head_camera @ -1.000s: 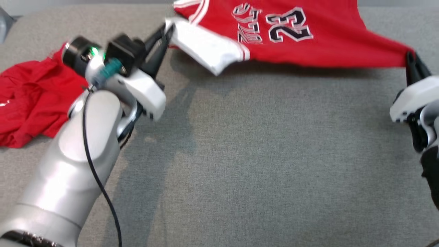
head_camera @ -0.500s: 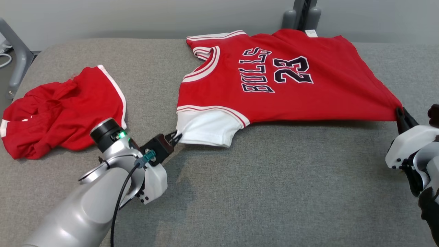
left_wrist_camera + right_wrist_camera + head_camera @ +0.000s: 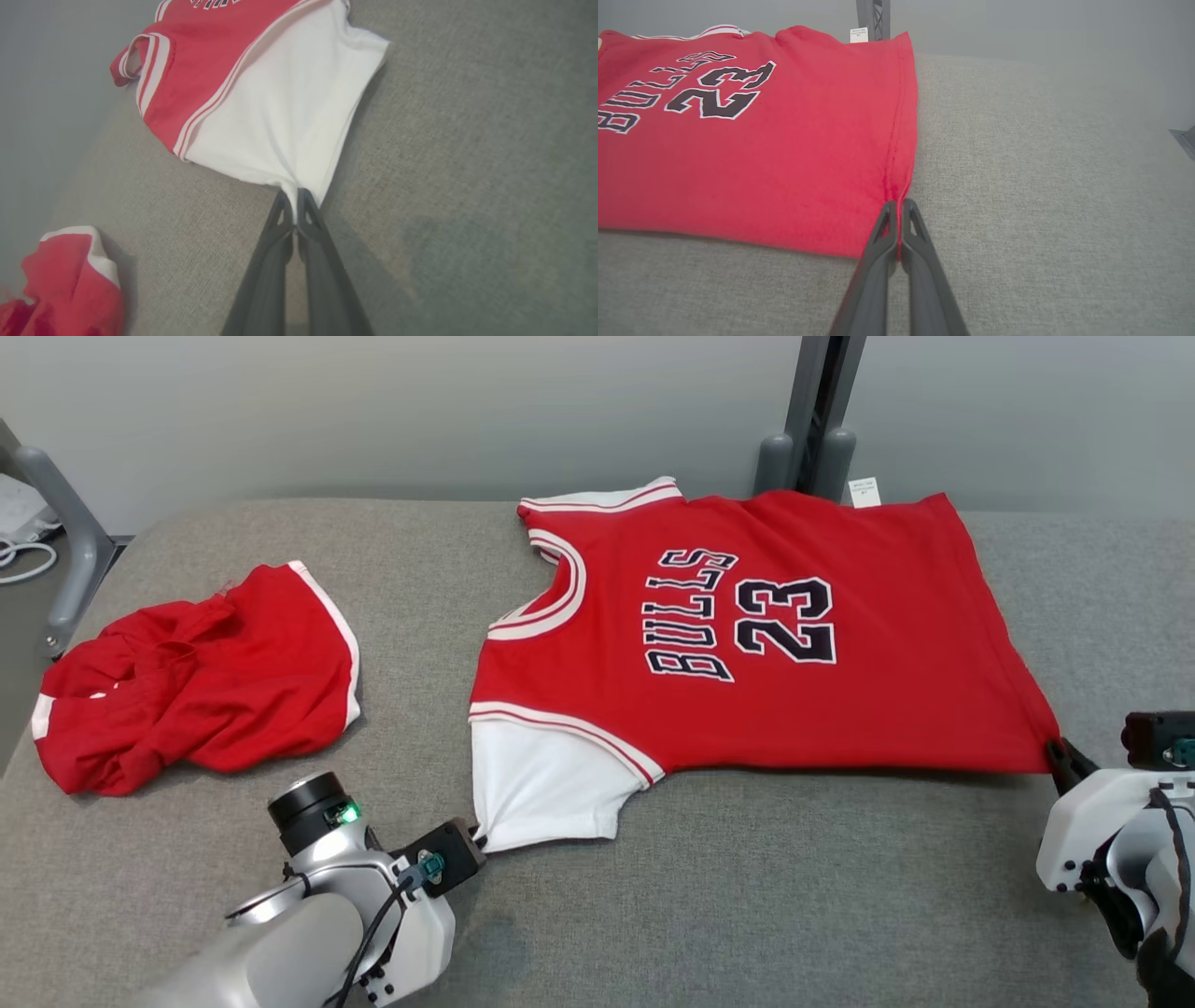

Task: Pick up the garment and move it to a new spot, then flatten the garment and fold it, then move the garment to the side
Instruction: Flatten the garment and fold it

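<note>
1. Altogether two garments lie on the grey counter (image 3: 747, 915): one red jersey (image 3: 840, 709) (printed BULLS 23), spread nearly flat, and one crumpled red garment (image 3: 205, 700) with white trim.
2. Two hands are in view, one at each near corner of the jersey.
3. The left hand (image 3: 478, 838) has its fingers pressed together on the lower edge of the jersey's white sleeve (image 3: 541, 793), pinching a small pucker of cloth. Its pale forearm comes in low from the near side of the jersey, close to the counter.
4. The right hand (image 3: 1057, 754) is clamped on the jersey's near hem corner, at the side seam. Its fingers point along the hem toward the jersey's far side.
5. The crumpled red garment sits well apart from the jersey, off its collar side.
6. One small white label (image 3: 864, 491) sticks out at the jersey's far hem corner, just in front of a dark upright post (image 3: 817, 411) behind the counter.
</note>
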